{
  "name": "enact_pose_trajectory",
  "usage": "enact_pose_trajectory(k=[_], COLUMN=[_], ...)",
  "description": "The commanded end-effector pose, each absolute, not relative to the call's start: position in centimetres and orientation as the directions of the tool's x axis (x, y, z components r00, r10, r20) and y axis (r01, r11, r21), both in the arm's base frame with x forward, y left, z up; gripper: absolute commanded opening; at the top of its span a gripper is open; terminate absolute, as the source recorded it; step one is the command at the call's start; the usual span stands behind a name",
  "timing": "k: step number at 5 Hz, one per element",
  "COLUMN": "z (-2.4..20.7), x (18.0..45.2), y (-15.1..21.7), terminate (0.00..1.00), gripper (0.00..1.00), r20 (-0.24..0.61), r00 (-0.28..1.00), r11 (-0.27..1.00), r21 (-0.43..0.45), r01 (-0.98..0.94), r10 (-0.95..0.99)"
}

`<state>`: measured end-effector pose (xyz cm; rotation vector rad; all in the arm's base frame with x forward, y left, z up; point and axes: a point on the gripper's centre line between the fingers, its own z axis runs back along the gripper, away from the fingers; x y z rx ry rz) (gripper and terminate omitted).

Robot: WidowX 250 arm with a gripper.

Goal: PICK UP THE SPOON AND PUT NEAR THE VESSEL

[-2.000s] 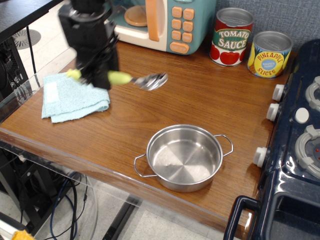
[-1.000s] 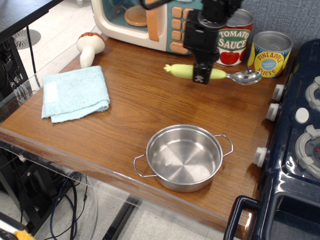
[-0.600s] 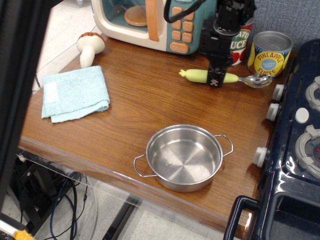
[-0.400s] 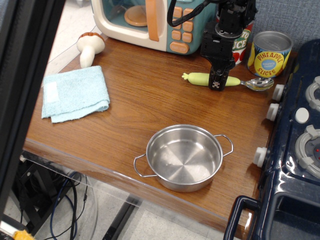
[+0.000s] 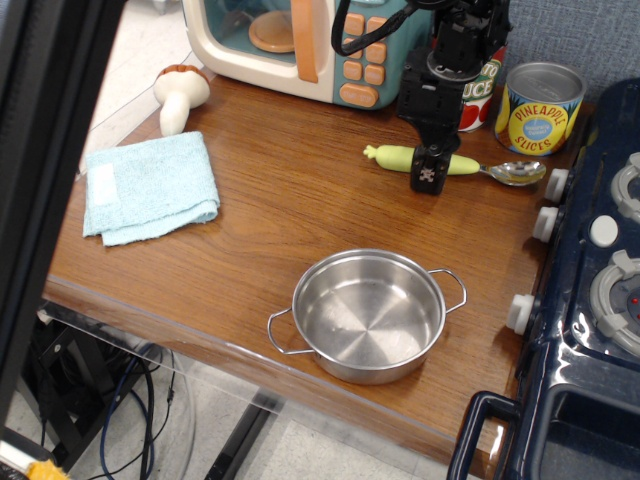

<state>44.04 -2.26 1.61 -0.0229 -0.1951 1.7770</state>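
You get bright, even overhead light and a sharp picture. Glare streaks the pot [image 5: 370, 312] floor and the tabletop [image 5: 260, 210]; a blurred dark bar blocks your left edge.

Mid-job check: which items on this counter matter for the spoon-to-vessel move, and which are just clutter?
In the job:
- spoon, lying on the counter behind the pot
- steel pot, the vessel
- gripper, over the spoon's handle

Just lying about:
- blue cloth
- toy mushroom
- toy microwave
- tomato sauce can
- pineapple slices can
- toy stove
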Motion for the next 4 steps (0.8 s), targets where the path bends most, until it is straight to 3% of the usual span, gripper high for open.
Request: enact_pose_trajectory(k=[1, 3, 4], z=[8.0, 12.1, 12.1], x=[44.2, 42.0, 42.0], y=[-0.8, 1.4, 1.4], terminate=[0.0, 0.0, 0.0], gripper=[1.0, 1.0, 1.0], r20=[0.036, -0.073, -0.073], r00=[-0.221, -0.22, -0.22], r11=[-0.205, -0.232, -0.232], r21=[-0.25, -0.294, -0.294], r01=[-0.946, -0.927, -0.927], r10=[0.975, 0.973, 0.973])
